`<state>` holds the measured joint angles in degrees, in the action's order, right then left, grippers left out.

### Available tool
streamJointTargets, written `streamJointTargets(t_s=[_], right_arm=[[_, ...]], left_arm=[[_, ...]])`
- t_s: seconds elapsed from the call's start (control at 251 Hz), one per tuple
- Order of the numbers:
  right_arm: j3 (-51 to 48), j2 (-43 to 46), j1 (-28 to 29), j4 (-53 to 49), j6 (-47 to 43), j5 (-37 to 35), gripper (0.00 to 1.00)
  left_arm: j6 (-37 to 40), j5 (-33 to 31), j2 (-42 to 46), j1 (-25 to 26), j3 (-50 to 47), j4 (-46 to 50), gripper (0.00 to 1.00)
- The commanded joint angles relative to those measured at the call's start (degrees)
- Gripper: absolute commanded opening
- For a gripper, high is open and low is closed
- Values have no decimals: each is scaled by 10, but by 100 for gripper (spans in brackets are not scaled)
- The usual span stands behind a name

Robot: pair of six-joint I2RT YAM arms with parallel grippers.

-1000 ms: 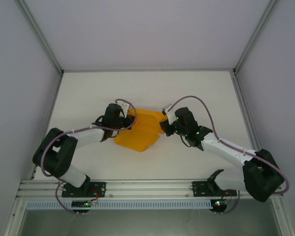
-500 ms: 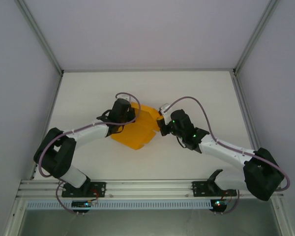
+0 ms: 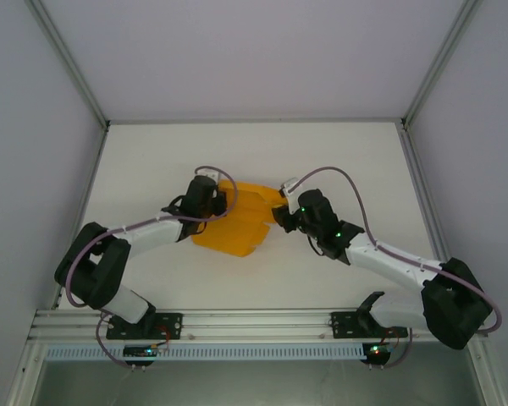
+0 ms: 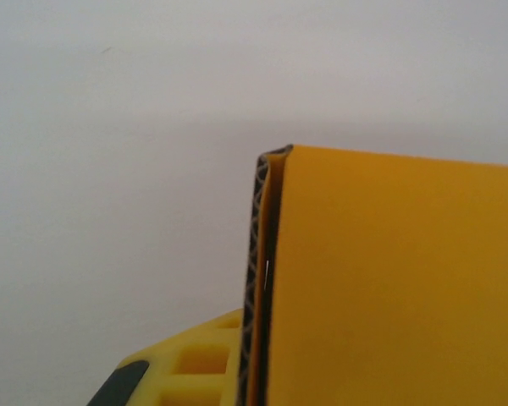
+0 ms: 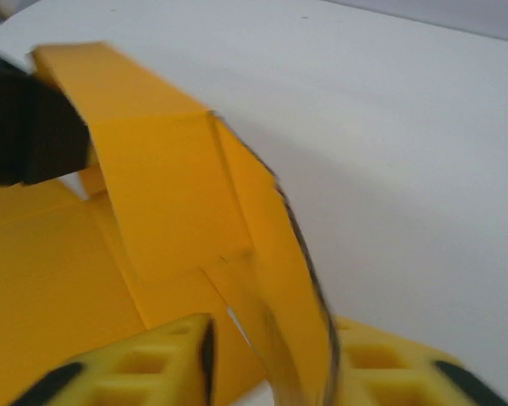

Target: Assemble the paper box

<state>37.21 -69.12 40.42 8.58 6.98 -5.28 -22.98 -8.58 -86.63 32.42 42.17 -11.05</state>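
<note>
Bare table (image 3: pixel 262 152) lies beyond and before the paper box (image 3: pixel 237 228), while the left arm (image 3: pixel 148 230) and right arm (image 3: pixel 389 258) block its sides.

Paper box (image 3: pixel 237 224) lies on the table (image 3: pixel 339 161), near centre, ahead of both arm bases. Left gripper (image 3: pixel 218 203) is at its left edge. Right gripper (image 3: pixel 280 216) is at its right edge, with a raised flap between its fingers (image 5: pixel 152 359), not pinched by both.
</note>
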Motion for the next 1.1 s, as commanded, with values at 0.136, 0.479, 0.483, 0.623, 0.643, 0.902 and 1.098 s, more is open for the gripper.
streamJointTargets(t_s=[0.136,0.479,0.483,0.623,0.643,0.902,1.098], right_arm=[[-3,57,-7,-29,33,-66,99],[88,-48,-7,-27,39,-102,99],[89,-50,-7,-27,38,-103,99],[115,-106,0,-15,39,-93,99],[117,-113,1,-9,38,-96,99],[133,-156,16,67,67,-182,99],[110,-99,18,13,53,-222,99]], left_arm=[[6,-6,36,1,-12,-24,0],[-12,8,46,17,-19,-21,0],[-12,9,47,17,-18,-21,0],[-6,20,57,24,-24,-20,0],[-5,21,58,25,-24,-20,0],[-8,24,72,34,-27,-8,0],[-33,-54,81,33,-15,27,1]])
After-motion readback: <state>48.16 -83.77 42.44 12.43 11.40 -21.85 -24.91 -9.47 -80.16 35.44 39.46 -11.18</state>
